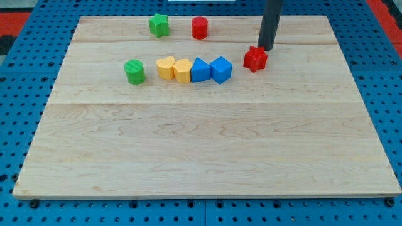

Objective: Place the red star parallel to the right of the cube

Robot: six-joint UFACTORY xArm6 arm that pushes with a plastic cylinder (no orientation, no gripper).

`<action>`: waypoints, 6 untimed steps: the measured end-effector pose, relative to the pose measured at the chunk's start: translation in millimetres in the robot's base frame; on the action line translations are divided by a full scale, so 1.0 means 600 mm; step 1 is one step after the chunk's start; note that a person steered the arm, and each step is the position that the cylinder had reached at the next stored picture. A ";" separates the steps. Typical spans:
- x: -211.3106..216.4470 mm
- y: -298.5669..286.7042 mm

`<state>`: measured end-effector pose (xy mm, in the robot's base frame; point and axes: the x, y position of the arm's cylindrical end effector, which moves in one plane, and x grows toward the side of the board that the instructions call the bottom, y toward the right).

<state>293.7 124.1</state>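
Observation:
The red star (255, 59) lies on the wooden board (207, 157), right of the blue cube (221, 69) and slightly higher in the view, with a small gap between them. My tip (266, 49) stands just above and right of the red star, touching or almost touching its upper right edge. The blue cube is the right end of a row of blocks.
Left of the cube in a touching row are a blue block (200, 70), a yellow block (183, 70) and a yellow heart (165, 67). A green cylinder (134, 71) stands further left. A green star (159, 24) and a red cylinder (200, 27) lie near the view's top.

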 end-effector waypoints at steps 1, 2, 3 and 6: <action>0.013 -0.035; 0.053 -0.030; 0.049 -0.019; -0.097 -0.017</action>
